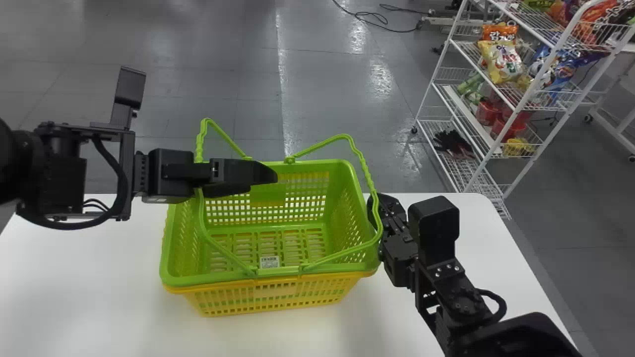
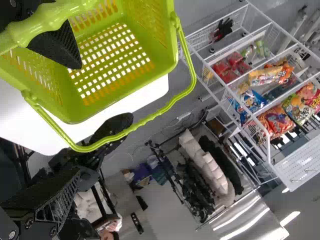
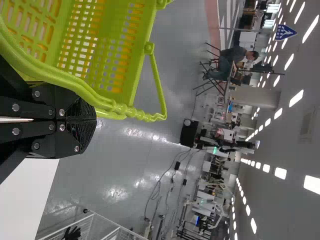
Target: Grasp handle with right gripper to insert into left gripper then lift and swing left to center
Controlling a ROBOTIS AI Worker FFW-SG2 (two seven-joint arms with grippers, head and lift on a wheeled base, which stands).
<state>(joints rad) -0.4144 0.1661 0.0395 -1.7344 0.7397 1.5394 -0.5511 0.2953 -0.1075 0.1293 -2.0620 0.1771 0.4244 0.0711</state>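
One green shopping basket (image 1: 317, 167) sits nested in a yellow basket (image 1: 270, 299) on the white table (image 1: 99, 277). Its left handle (image 1: 202, 223) and right handle (image 1: 368, 173) lean apart, raised. The left gripper (image 1: 270, 174) reaches over the basket with fingers spread wide, gripping nothing. The right gripper (image 1: 388, 206), closed and empty, is just beside the right handle at the basket's right side.

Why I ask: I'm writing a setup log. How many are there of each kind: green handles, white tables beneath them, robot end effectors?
Green handles: 2 (left handle, right handle)
White table: 1
End effectors: 2 (left end effector, right end effector)
Total: 5
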